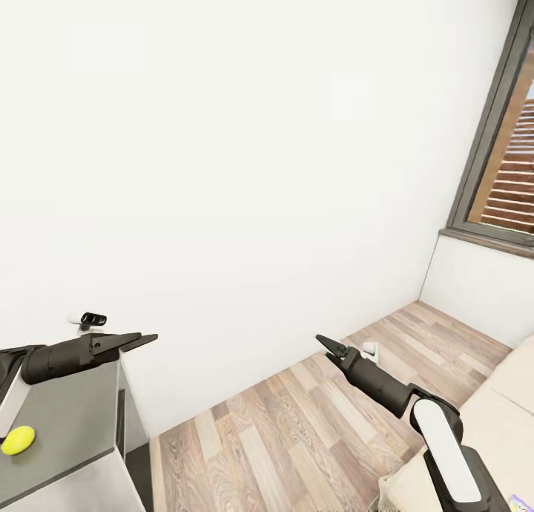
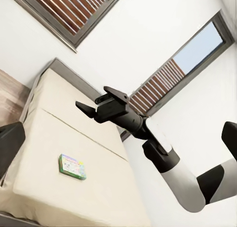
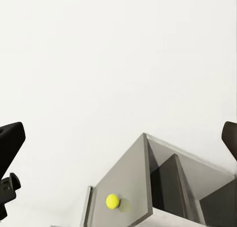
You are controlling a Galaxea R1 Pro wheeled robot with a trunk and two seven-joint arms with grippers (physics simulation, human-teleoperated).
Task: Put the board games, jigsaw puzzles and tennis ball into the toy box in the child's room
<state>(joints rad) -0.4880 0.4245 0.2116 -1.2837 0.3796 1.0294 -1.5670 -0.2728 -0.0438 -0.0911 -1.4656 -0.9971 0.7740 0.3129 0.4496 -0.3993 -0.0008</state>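
Note:
A yellow-green tennis ball (image 1: pixel 18 439) (image 3: pixel 112 201) lies on the grey top of the table (image 1: pixel 74 415) at the lower left. My left gripper (image 1: pixel 137 340) hovers open over the table's far end, well beyond the ball. My right gripper (image 1: pixel 328 346) (image 2: pixel 96 99) is open and empty above the wood floor. In the left wrist view a green-and-white board game (image 2: pixel 72 166) lies flat on the cream bed (image 2: pixel 54 138). The toy box and the jigsaw puzzles are out of view.
A blank white wall fills the space ahead. A grey-framed window (image 1: pixel 497 163) is at the right, and the bed (image 1: pixel 504 393) sits at the lower right. A small black-and-white camera sits on my left arm's wrist. Wood-plank floor (image 1: pixel 282 430) lies between table and bed.

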